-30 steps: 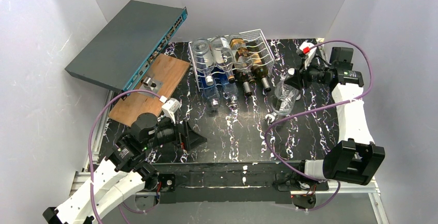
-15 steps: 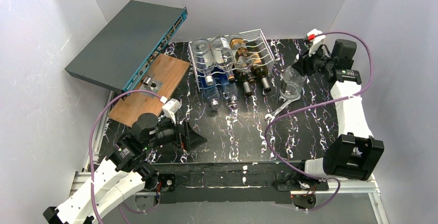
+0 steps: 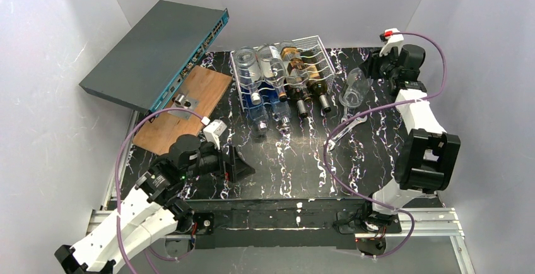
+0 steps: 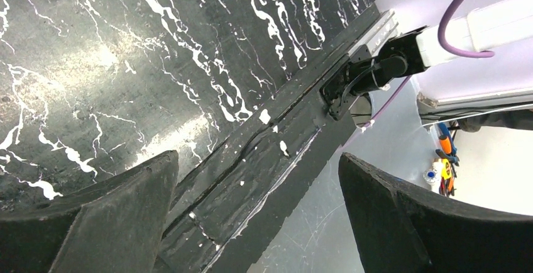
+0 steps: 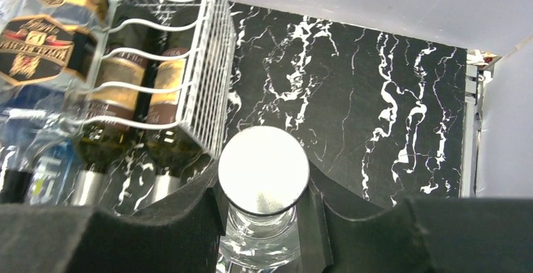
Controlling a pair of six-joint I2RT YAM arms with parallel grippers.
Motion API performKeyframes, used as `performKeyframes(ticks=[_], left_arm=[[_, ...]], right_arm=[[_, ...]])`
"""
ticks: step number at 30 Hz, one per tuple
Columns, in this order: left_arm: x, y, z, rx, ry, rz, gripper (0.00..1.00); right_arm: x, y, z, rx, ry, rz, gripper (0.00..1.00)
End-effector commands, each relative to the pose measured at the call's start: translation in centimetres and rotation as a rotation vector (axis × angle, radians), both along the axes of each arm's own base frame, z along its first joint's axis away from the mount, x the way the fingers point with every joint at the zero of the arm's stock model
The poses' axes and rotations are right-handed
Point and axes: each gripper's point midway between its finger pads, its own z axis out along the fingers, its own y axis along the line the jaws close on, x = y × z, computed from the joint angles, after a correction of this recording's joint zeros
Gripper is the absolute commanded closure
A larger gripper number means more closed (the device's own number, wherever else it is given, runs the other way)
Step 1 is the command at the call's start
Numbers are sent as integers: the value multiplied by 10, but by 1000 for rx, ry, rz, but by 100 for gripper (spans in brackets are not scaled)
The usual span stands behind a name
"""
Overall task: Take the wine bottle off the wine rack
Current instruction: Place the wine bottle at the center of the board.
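The white wire wine rack (image 3: pixel 314 50) stands at the back centre and holds several bottles, clear ones on the left and dark brown ones on the right; it also shows in the right wrist view (image 5: pixel 207 65). My right gripper (image 3: pixel 376 71) is shut on the neck of a clear glass wine bottle (image 3: pixel 355 91), held off the rack at its right side. In the right wrist view the fingers (image 5: pixel 264 188) clamp the neck just under the silver cap (image 5: pixel 264 169). My left gripper (image 3: pixel 243 168) is open and empty over the table's near edge (image 4: pixel 258 160).
A grey network switch (image 3: pixel 154 53) leans at the back left above a wooden board (image 3: pixel 183 107). A silver wrench (image 3: pixel 340 130) lies on the black marbled table (image 3: pixel 290 160) right of centre. White walls close in on three sides.
My right gripper has carried the clear bottle back and slightly to the right, away from the table's middle. The left arm has shifted slightly to the right.
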Motion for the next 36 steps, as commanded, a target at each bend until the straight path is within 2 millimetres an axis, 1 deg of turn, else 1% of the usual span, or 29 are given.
performKeyframes(ticks=[1,4,6,10,15,21,29,35,36], left_arm=[[5,-5,4,11,-6,-11,2],[8,-9,3,19,5,-16,2],[10,-11,2,24,12,-20,2],[12,-14,0,28,21,-26,2],[13,-15,-2,30,29,-23,2],[15,-16,-4,38,33,-23,2],[19,-20,-7,51,50,-29,2],[23,-25,-10,64,65,-35,2],[24,-26,-10,65,65,-36,2]], right_arm=[[34,-11,115,27,-406,-69,99],[42,-11,117,26,-434,-81,99],[49,-10,113,9,-442,-83,99],[58,-6,108,-43,-462,-76,99],[65,4,107,-98,-509,-77,99],[76,11,115,-83,-548,-90,99],[97,21,112,-67,-570,-112,99],[109,18,115,-87,-604,-162,99],[109,31,115,-85,-611,-151,99]])
